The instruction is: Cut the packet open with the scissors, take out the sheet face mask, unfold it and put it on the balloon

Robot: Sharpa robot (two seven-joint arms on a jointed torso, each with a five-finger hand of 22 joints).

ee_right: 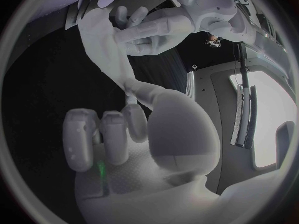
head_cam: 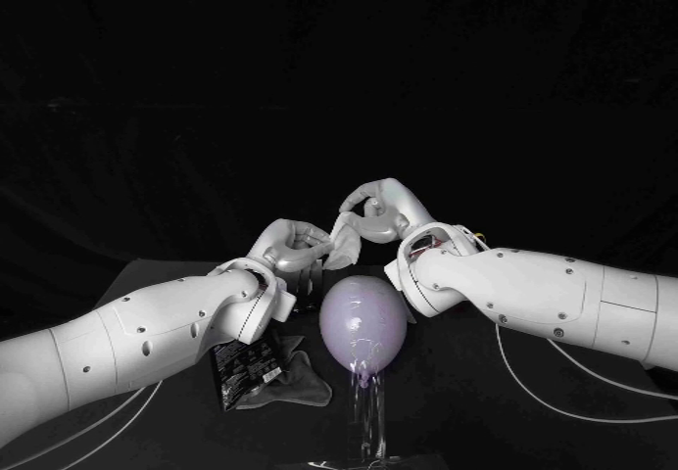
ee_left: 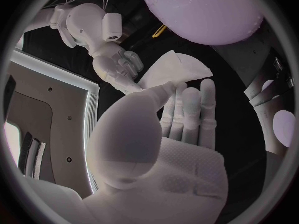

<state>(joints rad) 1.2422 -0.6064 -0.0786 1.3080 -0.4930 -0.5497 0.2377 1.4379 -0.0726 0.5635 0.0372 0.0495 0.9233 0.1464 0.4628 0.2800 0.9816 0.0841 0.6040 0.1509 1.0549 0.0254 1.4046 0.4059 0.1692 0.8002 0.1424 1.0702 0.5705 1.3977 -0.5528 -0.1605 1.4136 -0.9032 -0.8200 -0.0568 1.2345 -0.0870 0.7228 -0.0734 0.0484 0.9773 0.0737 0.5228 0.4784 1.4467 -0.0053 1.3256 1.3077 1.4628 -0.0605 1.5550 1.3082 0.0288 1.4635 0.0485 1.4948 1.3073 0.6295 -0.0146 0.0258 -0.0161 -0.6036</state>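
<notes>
Fingers: the left hand (head_cam: 290,243) has its fingers (ee_left: 187,109) pinching one end of the sheet face mask (head_cam: 344,245); the right hand (head_cam: 381,208) pinches the other end.
Mask: in the air between both hands, over the balloon (head_cam: 362,318), not touching it, partly folded.
Handling: probably wet, limp, slippery and easily torn; hold it by the edges.
Packet: the packet (head_cam: 248,367) lies on the surface (head_cam: 480,421).

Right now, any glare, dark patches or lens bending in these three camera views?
Head view: black backdrop; light glints on the balloon, the packet lies dim. Left wrist view: fisheye curves straight edges; the sheet face mask stands out pale. Right wrist view: a bright panel glares at the rim.
</notes>
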